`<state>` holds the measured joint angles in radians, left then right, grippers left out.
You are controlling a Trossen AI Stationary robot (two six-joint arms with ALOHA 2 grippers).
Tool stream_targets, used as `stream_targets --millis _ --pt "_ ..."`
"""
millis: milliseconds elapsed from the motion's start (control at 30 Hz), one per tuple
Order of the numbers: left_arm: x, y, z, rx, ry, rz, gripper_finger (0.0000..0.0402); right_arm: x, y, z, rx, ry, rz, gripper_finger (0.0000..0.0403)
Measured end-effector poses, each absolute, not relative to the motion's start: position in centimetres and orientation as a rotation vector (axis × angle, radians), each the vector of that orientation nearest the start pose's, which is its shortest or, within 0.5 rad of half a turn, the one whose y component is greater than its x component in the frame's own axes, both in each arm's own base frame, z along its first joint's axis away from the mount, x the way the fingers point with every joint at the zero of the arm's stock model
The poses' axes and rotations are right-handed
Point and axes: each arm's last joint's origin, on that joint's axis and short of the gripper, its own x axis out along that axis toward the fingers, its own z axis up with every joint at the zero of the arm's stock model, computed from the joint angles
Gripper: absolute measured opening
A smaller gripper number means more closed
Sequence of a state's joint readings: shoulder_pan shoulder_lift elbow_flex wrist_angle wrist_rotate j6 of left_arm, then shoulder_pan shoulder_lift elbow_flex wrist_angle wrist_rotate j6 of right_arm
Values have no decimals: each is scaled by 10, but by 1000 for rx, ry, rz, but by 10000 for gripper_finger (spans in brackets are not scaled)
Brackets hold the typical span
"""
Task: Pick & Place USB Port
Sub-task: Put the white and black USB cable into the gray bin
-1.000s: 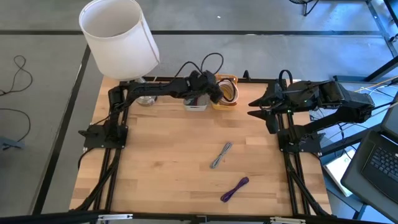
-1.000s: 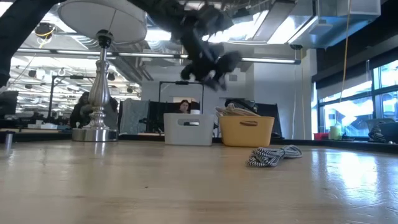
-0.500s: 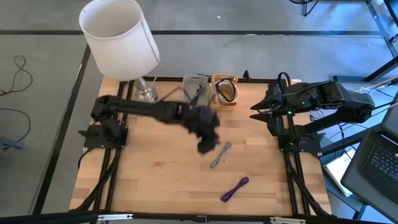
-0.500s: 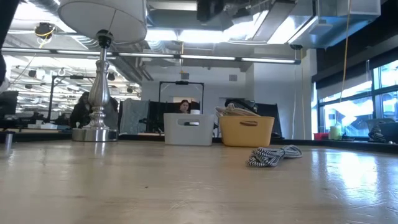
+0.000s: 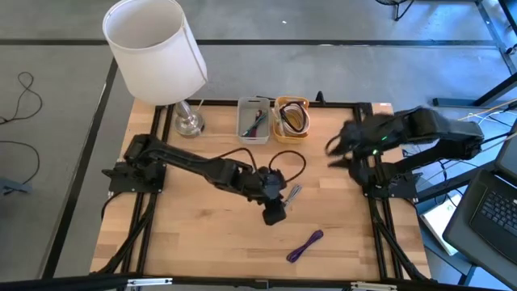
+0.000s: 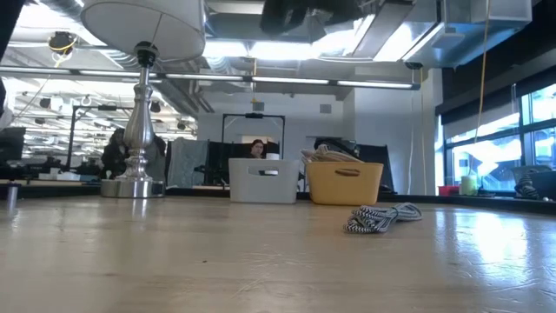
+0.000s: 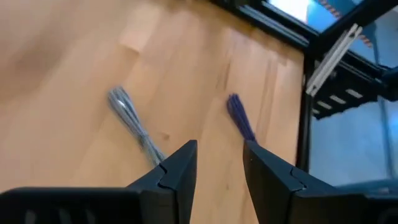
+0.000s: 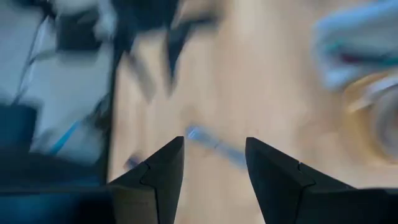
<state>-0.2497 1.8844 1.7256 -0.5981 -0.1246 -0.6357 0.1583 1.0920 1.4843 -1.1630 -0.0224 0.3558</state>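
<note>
- Your wooden table (image 5: pixel 202 234) sits in an open office, with desks and seated people visible far behind it in the low view.
- You can see the grey-and-white braided USB cable (image 5: pixel 289 198) lying flat near the middle of the table, bunched into a loose bundle in the low view (image 6: pixel 382 216).
- Your left gripper (image 5: pixel 275 212) hangs just beside the near end of that cable; the left wrist view shows its fingers (image 7: pixel 177 174) narrowly parted and empty, the cable (image 7: pixel 134 124) on the wood just past them.
- A purple cable (image 5: pixel 304 245) lies closer to the table's front edge, apart from the grey one, and shows in the left wrist view too (image 7: pixel 240 121).
- At the back edge you have a white bin (image 5: pixel 254 121) and a yellow bin (image 5: pixel 292 120) side by side, both holding cables.
- A lamp with a white shade (image 5: pixel 153 48) stands at the back left corner.
- Your right gripper (image 5: pixel 338 148) is over the table's right side, well apart from the cables; it is smeared in the high view, but its fingers (image 8: pixel 158 177) look spread with nothing between them.
</note>
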Motion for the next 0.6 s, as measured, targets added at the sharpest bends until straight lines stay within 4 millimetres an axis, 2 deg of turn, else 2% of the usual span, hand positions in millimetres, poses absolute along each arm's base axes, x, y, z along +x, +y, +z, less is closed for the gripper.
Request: stream_targets --millis 100,267,467,600 --pt "398 -96 333 -398 667 140 123 181 43 390 310 906 181 174" --pt "373 -90 372 -237 526 225 123 208 68 326 207 968 363 174" --pt "345 -79 408 -127 396 349 123 239 79 269 27 926 457 174" --pt "333 -74 422 -103 342 413 123 256 83 233 -156 1020 515 174"
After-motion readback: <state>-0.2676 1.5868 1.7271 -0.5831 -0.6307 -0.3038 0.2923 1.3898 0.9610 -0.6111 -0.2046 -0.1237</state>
